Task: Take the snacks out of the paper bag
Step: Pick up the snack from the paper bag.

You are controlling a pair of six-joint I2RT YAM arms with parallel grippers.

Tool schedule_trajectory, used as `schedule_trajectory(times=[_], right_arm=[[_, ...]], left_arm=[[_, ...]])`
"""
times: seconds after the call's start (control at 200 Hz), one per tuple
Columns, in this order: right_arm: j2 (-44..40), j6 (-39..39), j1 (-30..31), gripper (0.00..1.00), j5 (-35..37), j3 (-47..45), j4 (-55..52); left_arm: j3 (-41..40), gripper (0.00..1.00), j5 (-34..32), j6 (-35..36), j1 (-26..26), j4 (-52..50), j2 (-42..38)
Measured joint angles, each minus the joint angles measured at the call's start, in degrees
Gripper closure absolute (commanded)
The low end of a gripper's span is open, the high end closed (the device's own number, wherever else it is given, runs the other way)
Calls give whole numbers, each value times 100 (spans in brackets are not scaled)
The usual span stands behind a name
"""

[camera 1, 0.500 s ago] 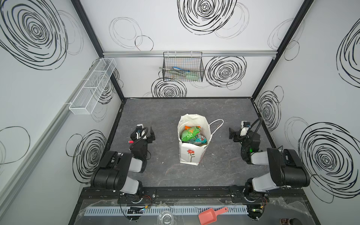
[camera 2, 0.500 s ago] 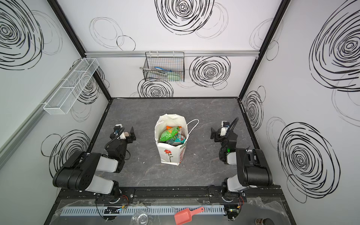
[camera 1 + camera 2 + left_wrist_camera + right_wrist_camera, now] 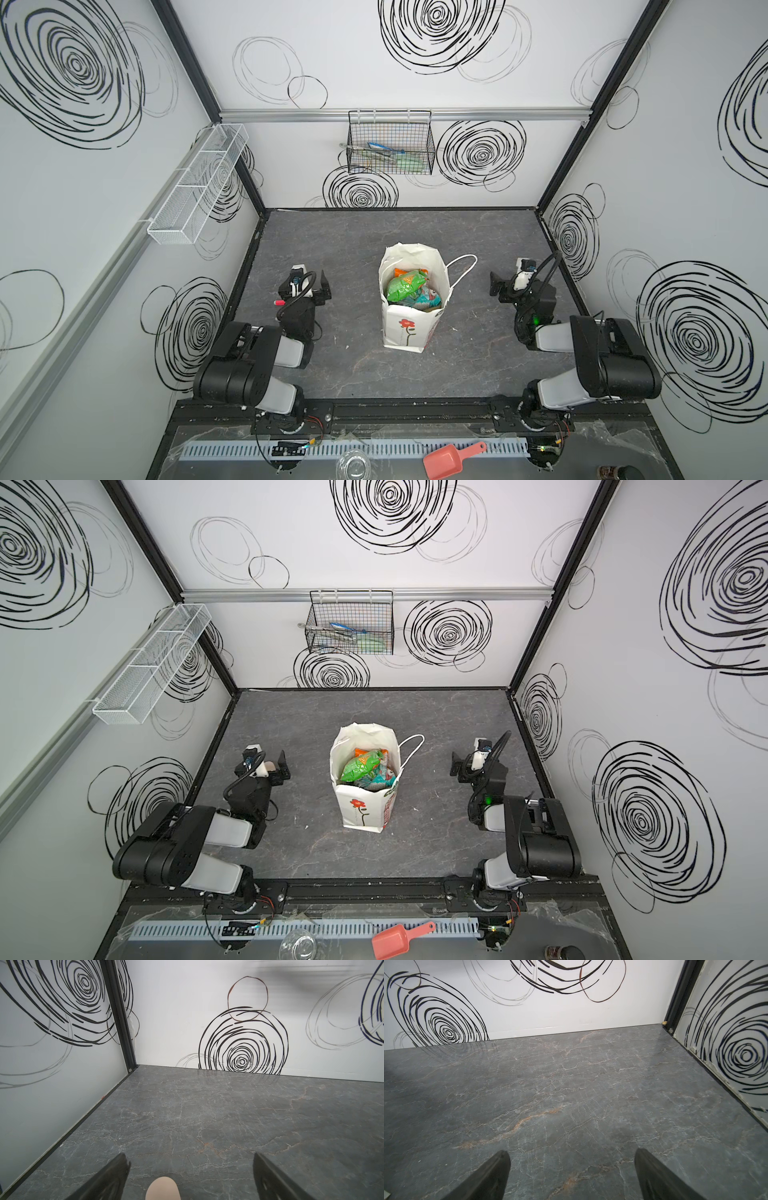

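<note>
**Bag full, both end effectors empty**

Nearest me, a pink plastic scoop [image 3: 446, 459] lies beyond the front rail. Further in, over the dark, veined worktop [image 3: 353, 374], the left end effector [image 3: 311, 282] and right end effector [image 3: 509, 276] sit low with jaws spread wide, holding nothing. Upright between them, well apart from both, stands the white paper bag [image 3: 405, 332]. The snacks are all inside: a crinkly green packet [image 3: 405, 286] on top, an orange packet [image 3: 402, 273] and a teal packet [image 3: 427, 297] beneath. I'd send one arm straight down the open mouth to pinch the green foil at a crease. The thin paper walls may need the other arm to steady them.
</note>
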Motion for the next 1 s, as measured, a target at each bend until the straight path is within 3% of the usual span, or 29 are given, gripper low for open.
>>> schedule_trajectory(times=[0.525, 0.64, 0.81, 1.001], right_arm=[[-85, 15, 0, 3, 125, 33, -175], [-640, 295, 0, 3, 356, 520, -1357], [-1759, 1530, -28, 3, 667, 1836, -3314], [-2339, 2345, -90, 3, -345, 3171, -5421]], left_arm=[[0, 4, -2, 0, 0, 2, 0], [0, 4, -11, 0, 0, 0, 0], [227, 4, -243, 22, -105, -688, -398], [894, 4, -485, -208, -361, -1961, -1622]])
